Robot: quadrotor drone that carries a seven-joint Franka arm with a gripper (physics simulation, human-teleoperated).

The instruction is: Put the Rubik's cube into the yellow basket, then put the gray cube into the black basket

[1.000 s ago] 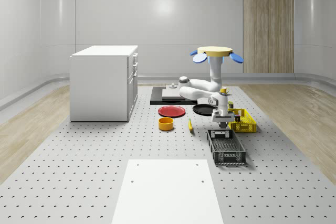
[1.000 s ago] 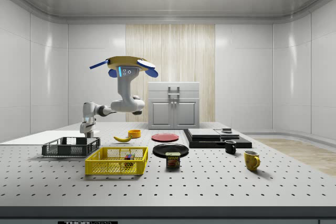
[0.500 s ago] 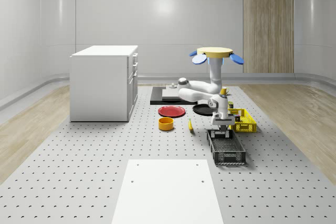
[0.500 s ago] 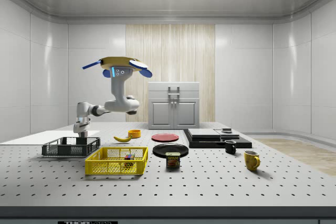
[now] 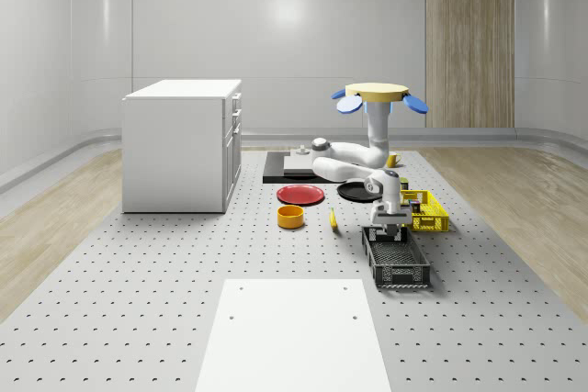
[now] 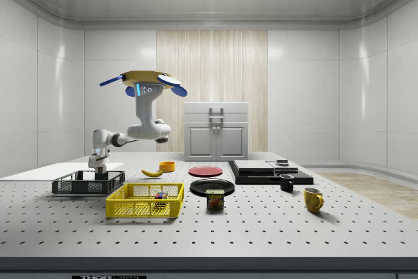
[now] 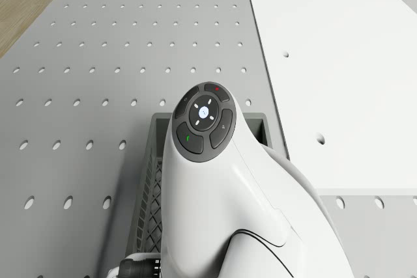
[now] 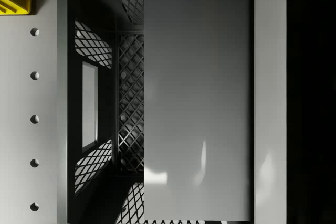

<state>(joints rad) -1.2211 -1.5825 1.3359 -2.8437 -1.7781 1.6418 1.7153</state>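
Observation:
The drone (image 5: pixel 379 94) hovers above the table behind the baskets, its white arm reaching down and forward. My gripper (image 5: pixel 390 229) hangs just over the far end of the black mesh basket (image 5: pixel 397 263) and is shut on the gray cube (image 8: pixel 197 103), which sits close to the wrist camera with the black basket's mesh wall (image 8: pixel 128 103) below it. In the side view the gripper (image 6: pixel 99 169) is at the rim of the black basket (image 6: pixel 88 183). The Rubik's cube (image 6: pixel 160 195) lies inside the yellow basket (image 6: pixel 145 200), beside the black one.
A white cabinet (image 5: pixel 184 144) stands at the whole-scene view's left. A red plate (image 5: pixel 301 195), orange bowl (image 5: pixel 291 217), banana (image 5: pixel 333 218) and black plate (image 5: pixel 356 192) lie to the left of the baskets. A white mat (image 5: pixel 292 332) is in front. A can (image 6: pixel 215 199) and mugs (image 6: pixel 313 198) sit further along.
The drone and arm have shifted toward the side view's left. The gripper with the gray cube has come down closer to the black basket's far end.

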